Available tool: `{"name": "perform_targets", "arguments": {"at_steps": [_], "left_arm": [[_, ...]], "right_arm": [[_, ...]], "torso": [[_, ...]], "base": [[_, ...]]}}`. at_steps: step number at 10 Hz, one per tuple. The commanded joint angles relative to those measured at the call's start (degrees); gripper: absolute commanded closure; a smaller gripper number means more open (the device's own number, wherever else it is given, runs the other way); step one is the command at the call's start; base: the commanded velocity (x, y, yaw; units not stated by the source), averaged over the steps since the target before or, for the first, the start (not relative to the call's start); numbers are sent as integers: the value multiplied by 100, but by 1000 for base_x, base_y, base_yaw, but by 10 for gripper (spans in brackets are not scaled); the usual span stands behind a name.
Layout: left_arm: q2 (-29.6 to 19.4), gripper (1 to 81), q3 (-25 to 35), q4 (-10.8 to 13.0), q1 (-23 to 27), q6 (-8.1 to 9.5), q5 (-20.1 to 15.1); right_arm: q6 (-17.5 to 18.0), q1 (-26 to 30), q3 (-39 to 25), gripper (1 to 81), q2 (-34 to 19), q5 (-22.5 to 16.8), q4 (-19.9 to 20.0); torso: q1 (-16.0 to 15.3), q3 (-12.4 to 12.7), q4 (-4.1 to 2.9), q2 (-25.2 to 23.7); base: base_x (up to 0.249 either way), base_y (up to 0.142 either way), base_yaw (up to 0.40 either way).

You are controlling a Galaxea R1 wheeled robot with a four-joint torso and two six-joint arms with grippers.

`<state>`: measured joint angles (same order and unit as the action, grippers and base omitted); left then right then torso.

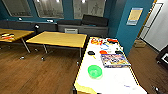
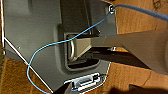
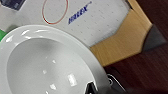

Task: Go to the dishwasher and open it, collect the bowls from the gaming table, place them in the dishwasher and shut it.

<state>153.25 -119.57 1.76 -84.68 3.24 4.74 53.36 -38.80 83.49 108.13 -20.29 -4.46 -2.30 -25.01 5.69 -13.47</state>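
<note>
— Lime-green bowl (image 1: 95, 71) sat on the long white table (image 1: 117, 80), near its front edge; looked empty. Table ran lengthwise away from the camera.
— White bowl (image 3: 47, 65)?
— Loomed large in the right wrist view, partly cut off, empty.
— Fingers?
— Couldn't tell, either arm.

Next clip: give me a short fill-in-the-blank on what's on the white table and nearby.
1. The bowl on the gaming table is lime-____.
2. Beyond that bowl lies a board game ____, flat on the tabletop.
3. The tables to the left have ____ tops.
4. The floor is made of ____.

Missing words: green; box; yellow; wood
</note>
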Motion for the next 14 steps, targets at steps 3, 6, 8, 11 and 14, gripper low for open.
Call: {"name": "perform_targets", "arguments": {"at_steps": [3, 6, 8, 11, 14], "left_arm": [[-2360, 10, 3167, 62, 552, -8, 0], [-3079, 10, 3939, 27, 1001, 19, -8], [-3291, 10, 4108, -17, 1247, 27, -61], [-3537, 10, 4301, -492, 1773, 36, -298], [-3977, 10, 4837, -1028, 2633, 36, -878]], "right_arm": [[-115, -2214, -634, 811, -1124, 1176, -2015], [-150, -3287, -37, 811, -888, 2754, -2268], [-159, -3848, 349, 811, -642, 3564, -2287], [-932, -4632, 395, 811, -193, 3821, -1804], [-3191, -5142, 131, 811, 159, 3778, 191]], "torso": [[0, 0, 0, 0], [0, 0, 0, 0], [0, 0, 0, 0], [0, 2, 0, 0], [0, 2, 0, 0]], "base": [[0, 0, 0], [0, 0, 0], [0, 0, 0], [0, 0, 0], [0, 0, 0]]}}
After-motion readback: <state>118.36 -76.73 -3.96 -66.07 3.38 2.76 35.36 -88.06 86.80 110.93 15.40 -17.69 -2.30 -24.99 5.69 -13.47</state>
